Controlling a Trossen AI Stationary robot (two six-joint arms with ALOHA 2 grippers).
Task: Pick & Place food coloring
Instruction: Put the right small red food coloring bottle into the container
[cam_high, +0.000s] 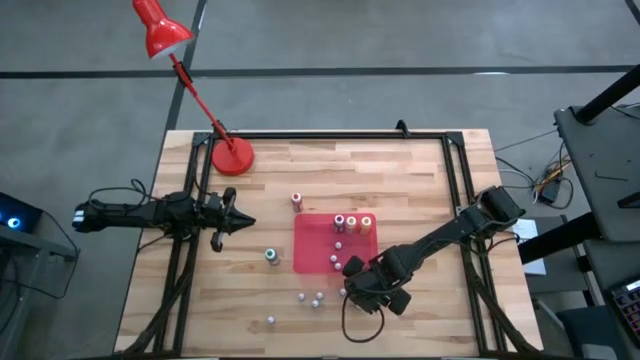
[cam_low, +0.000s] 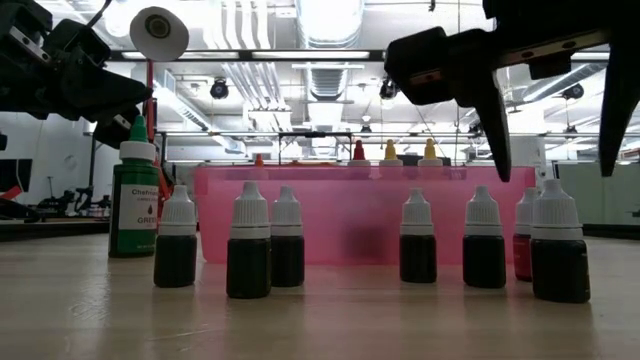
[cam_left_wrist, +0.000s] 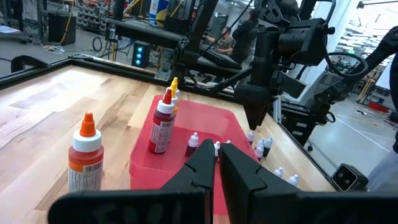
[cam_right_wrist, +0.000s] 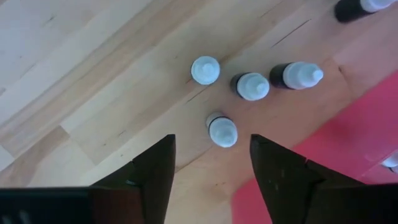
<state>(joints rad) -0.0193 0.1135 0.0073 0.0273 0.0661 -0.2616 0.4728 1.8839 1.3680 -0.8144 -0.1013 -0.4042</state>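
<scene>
Food coloring bottles stand upright: three (cam_high: 352, 222) along the far edge of the red tray (cam_high: 312, 255), an orange-capped one (cam_high: 297, 201) on the table beyond it, and a green one (cam_high: 271, 256) to its left. Small dark bottles with white caps (cam_right_wrist: 222, 130) stand on the wood near the tray's near edge. My right gripper (cam_right_wrist: 211, 158) hangs open above them, pointing down, with one small bottle below the gap and clear of both fingers. My left gripper (cam_high: 243, 222) waits shut at the table's left, pointing level toward the tray.
More small white-capped bottles stand in the tray (cam_high: 337, 252) and on the wood nearer the front (cam_high: 271, 320). A red desk lamp's base (cam_high: 232, 157) sits at the far left. A black frame rail (cam_high: 455, 190) runs along the table's right side.
</scene>
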